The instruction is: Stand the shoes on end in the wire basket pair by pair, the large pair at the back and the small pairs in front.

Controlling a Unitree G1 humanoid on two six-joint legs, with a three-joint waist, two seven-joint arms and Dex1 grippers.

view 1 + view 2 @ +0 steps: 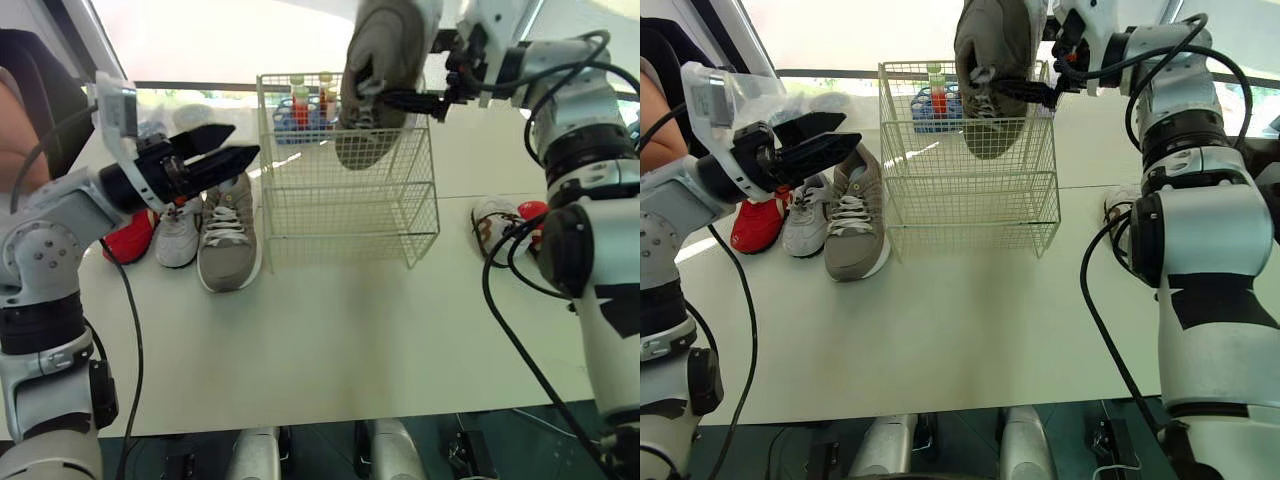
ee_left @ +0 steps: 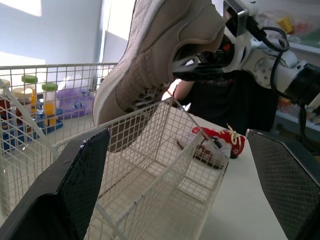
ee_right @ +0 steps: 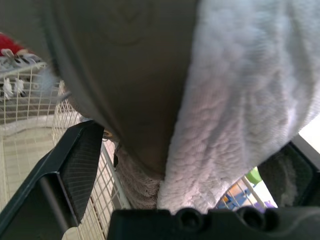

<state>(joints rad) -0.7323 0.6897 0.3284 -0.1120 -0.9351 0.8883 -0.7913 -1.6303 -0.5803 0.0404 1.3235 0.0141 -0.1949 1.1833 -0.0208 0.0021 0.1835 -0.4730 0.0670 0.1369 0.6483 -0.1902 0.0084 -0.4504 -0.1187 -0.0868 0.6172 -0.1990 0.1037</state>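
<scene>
While apparently clear, shoe (image 1: 385, 50) inside basket (image 1: 340, 212)

Grey shoe (image 1: 380, 70): heel cut off by the upper edge of the eye views, toe seen only through the wire basket (image 1: 350, 215) mesh.

Red shoe (image 1: 130, 240), at the basket's 9 o'clock: rear part covered by the left gripper (image 1: 246, 141).

Small pair (image 1: 497, 225), at 3 o'clock: partly behind the right arm's cables.

Bottle rack (image 1: 300, 110), at 12 o'clock: labels too small to read.

Person (image 1: 25, 100), at far 9 o'clock: cut off by the edge.

White table (image 1: 330, 340) — bright window (image 1: 200, 40) behind; dark floor beneath.
</scene>
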